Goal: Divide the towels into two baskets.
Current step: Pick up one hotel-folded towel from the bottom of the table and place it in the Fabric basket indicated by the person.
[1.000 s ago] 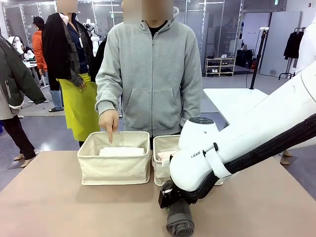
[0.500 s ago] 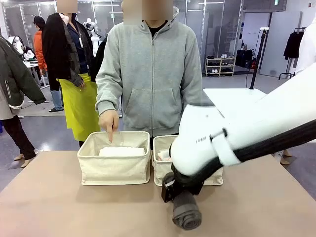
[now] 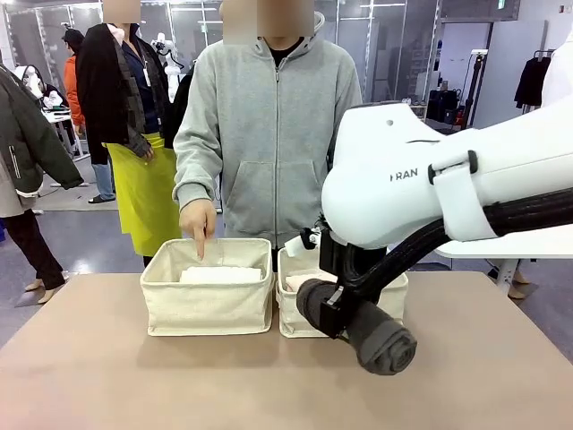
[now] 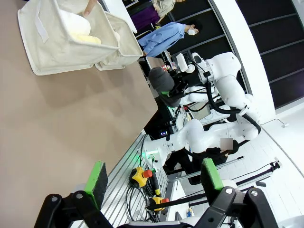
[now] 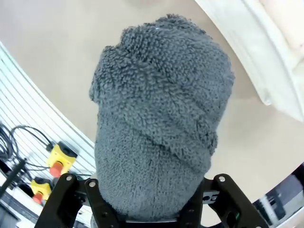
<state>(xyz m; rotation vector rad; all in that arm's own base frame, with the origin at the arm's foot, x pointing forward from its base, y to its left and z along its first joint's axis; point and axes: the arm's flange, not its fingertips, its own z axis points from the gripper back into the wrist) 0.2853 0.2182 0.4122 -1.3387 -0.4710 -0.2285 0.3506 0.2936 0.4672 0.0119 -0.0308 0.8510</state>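
right pincer (image 3: 336, 309) grips grey towel (image 3: 376, 336) aloft

We note: a brown table (image 3: 107, 376); grey floor (image 3: 89, 233); glass partitions (image 3: 394, 45); a white side table (image 3: 430, 184); a shoe shelf (image 3: 399, 121); a coat rack (image 3: 534, 81).
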